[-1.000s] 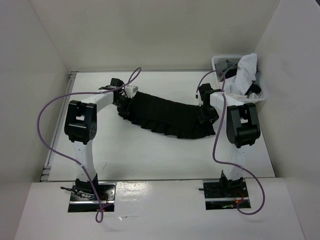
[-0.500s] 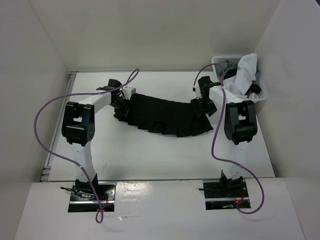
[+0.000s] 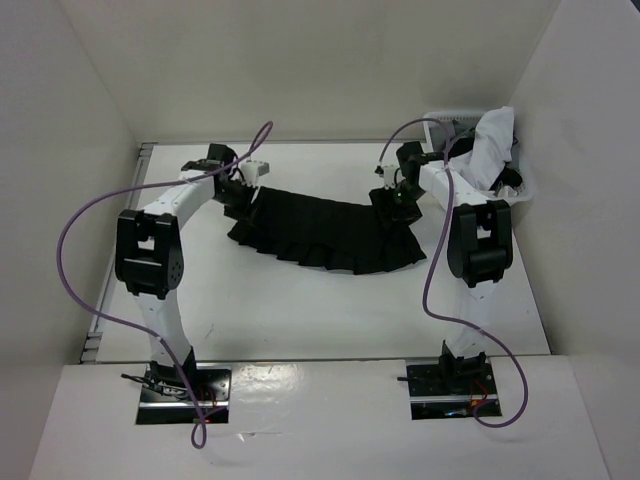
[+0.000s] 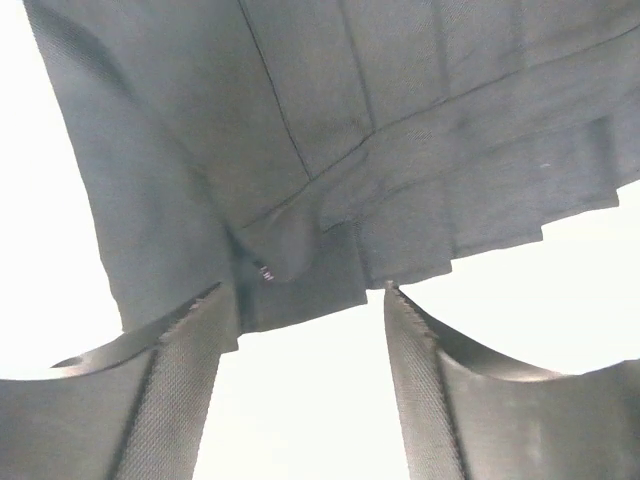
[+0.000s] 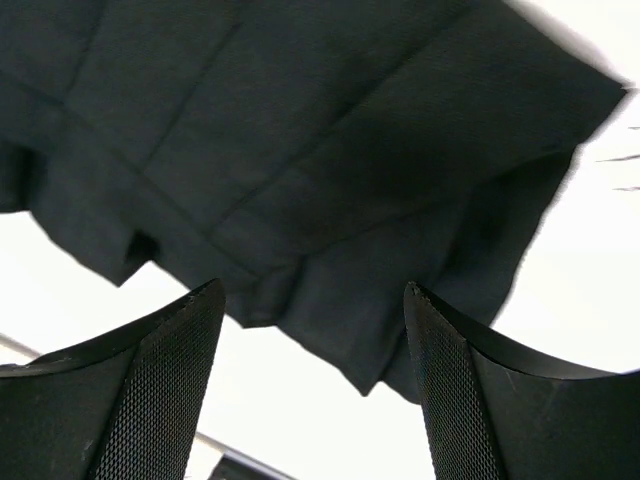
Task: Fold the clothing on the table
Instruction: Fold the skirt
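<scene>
bare tabletop (image 3: 300,310) runs along the whole near edge and into the far left corner. the black skirt (image 3: 320,232) lies flat across the middle. a basket (image 3: 437,122) heaped with garments (image 3: 490,140) blocks the far right corner, close beside the right arm (image 3: 470,240).

The black pleated skirt (image 3: 325,232) lies on the white table (image 3: 300,310) as a curved, layered band reaching from the left claw (image 3: 243,192) to the right claw (image 3: 393,200). Its edge sits just beyond each claw's parted fingertips, with bare tabletop showing between them.
</scene>
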Available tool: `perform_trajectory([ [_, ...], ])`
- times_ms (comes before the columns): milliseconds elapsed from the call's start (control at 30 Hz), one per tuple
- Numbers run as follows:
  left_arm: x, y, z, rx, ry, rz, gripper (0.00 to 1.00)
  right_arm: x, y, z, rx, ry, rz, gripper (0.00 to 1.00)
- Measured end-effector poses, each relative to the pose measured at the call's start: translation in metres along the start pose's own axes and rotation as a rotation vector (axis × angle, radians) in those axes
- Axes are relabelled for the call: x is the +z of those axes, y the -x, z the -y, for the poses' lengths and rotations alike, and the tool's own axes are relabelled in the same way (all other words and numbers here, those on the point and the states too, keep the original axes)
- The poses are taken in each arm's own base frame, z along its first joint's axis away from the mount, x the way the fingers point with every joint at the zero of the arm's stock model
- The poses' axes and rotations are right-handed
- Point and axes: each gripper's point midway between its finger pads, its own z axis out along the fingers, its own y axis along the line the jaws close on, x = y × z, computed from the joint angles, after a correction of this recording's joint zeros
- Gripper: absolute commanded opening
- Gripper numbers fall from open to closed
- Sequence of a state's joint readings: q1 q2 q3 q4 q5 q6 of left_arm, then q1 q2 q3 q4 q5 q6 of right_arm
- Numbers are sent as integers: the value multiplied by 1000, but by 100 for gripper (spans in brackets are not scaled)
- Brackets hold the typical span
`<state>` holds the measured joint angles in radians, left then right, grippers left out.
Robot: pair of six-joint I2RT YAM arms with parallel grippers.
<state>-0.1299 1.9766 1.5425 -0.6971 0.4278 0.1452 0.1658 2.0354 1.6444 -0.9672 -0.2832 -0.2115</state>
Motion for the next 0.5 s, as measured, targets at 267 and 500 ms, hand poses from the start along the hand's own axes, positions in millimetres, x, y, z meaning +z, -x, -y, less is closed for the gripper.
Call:
perform_trajectory([
  [267, -34, 30, -7, 53, 64, 122, 84, 10, -13, -16, 4, 66, -41, 80],
  [500, 8, 8, -34, 19, 117, 48, 84, 38, -37, -26, -8, 45, -123, 81],
])
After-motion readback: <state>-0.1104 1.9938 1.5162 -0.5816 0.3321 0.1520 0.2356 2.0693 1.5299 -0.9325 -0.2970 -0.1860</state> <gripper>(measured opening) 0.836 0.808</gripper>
